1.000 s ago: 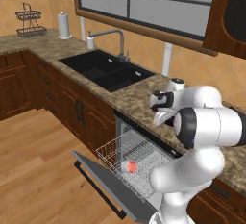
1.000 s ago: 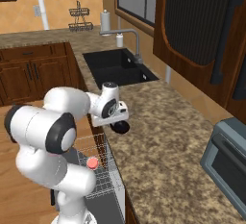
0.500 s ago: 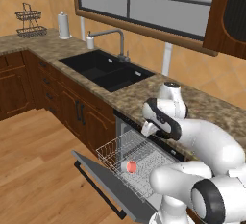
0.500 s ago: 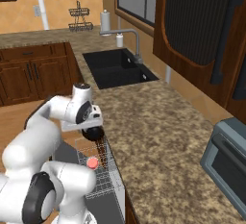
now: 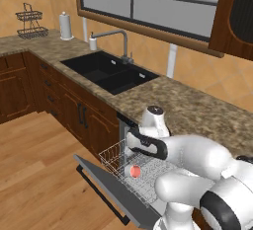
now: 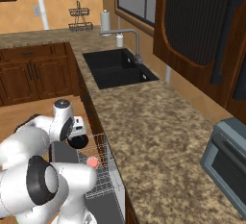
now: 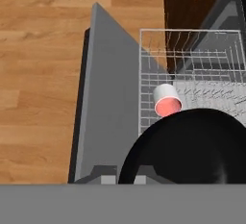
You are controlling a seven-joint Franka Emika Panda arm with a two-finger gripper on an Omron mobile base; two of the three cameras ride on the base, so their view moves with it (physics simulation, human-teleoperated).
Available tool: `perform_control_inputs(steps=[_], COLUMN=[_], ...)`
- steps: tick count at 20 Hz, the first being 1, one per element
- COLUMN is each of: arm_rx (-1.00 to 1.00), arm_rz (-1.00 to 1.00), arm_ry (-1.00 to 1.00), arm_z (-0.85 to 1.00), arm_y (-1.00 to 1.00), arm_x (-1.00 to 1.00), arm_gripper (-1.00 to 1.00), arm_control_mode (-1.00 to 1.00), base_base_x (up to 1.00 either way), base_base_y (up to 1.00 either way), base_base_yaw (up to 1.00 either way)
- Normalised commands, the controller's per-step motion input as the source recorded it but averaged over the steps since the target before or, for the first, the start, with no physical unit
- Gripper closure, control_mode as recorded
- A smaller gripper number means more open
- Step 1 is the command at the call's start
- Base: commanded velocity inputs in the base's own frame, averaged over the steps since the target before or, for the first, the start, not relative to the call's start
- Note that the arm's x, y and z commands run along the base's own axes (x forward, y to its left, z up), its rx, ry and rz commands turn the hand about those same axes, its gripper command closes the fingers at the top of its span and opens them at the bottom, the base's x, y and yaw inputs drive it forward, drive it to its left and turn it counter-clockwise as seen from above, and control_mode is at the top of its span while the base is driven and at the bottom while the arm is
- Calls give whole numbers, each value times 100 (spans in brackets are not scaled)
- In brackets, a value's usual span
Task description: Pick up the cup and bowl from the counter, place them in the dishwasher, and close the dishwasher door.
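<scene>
Two things of the task sit near each other over the open dishwasher [image 5: 148, 174]. We see the cup [image 7: 167, 100] lying on its side in the white wire rack [image 7: 192, 64], its pink-red inside turned toward the hand camera; in the left base view it shows as a small red spot in the rack [image 5: 134, 172], and likewise in the right base view [image 6: 92, 161]. We see the bowl [image 7: 192, 146], round and all black, large and close at the bottom of the hand view, just above the rack and partly overlapping the cup's rim. In the right base view the bowl [image 6: 78, 141] hangs under the white wrist, over the rack. The tool [image 6: 77, 134] is clenched on the bowl.

Compared with a second ago, the arm has swung off the surface [image 6: 158, 136] and dropped low; the bowl, which was then level with the granite edge, is now down at the rack. The dishwasher door [image 7: 108, 103] is tilted partway open, grey, with its black bar handle [image 5: 101, 194] toward the wooden floor [image 7: 43, 64]. The cup has kept its place in the rack.
</scene>
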Motion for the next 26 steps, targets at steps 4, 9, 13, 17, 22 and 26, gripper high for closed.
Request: perform_control_inputs(steps=[4,9,13,17,22,26], arm_rx=[0,-5,-5,0,0,0], arm_rz=[0,0,0,0,0,0], arm_ry=[-1,0,0,0,2,2], arm_z=[-83,-61,-24,-1,-4,-2], arm_y=[33,28,21,3,0,0], arm_x=[65,70,63,39,49,31], arm_gripper=[100,100,100,100,100,100], arm_control_mode=[-100,-100,-100,-100,-100,-100], base_base_x=[0,0,0,0,0,0], base_base_y=[0,0,0,0,0,0], base_base_yaw=[0,0,0,0,0,0])
